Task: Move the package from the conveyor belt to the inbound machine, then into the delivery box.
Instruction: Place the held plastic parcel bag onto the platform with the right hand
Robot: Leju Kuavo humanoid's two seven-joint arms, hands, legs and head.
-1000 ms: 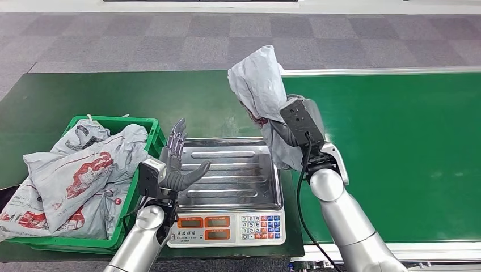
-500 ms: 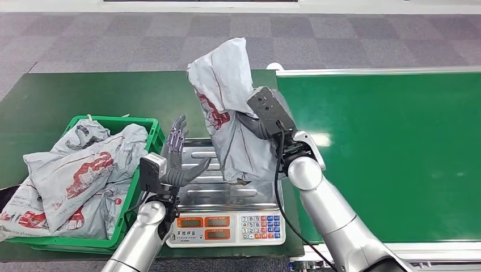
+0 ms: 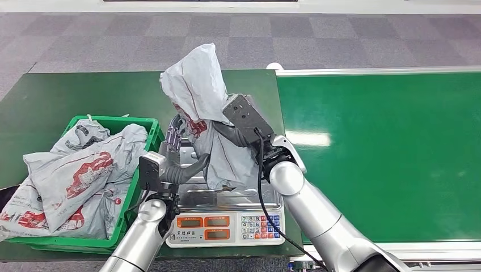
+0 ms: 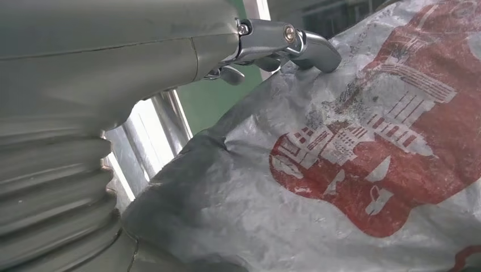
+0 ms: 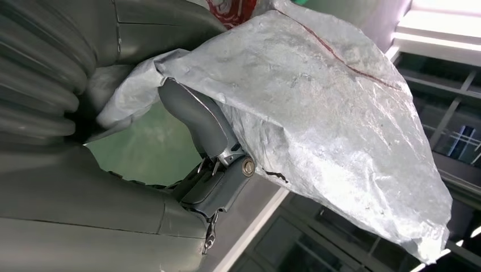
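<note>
The package (image 3: 207, 122), a grey plastic bag with red print, was held up over the scale (image 3: 227, 195). Its top end stuck up high and its bottom end hung down to the shiny metal tray (image 3: 249, 199) of the scale. The right hand (image 3: 230, 136) held the package around its middle. In the right wrist view, a grey finger (image 5: 198, 122) pressed into the crinkly bag (image 5: 329, 107).

The left hand (image 3: 176, 161) was on the left side of the package, with its fingers spread apart and pointing up. It held nothing. In the left wrist view, the tip of one finger (image 4: 317, 48) touched the bag (image 4: 340, 170) right by the red picture.

The scale had orange number windows and a keypad (image 3: 260, 225) on its front. It sat on a dark green counter (image 3: 85, 93).

Just beside the scale, on its left, stood a green delivery box (image 3: 139, 170). More grey bags (image 3: 74, 175) with red print were piled in it, and some hung over its edge.

On the right of the scale ran the wide green conveyor belt (image 3: 385, 147), with a silver rail (image 3: 374, 71) along its far side. Behind it all was a grey floor (image 3: 142, 39) with square tiles.
</note>
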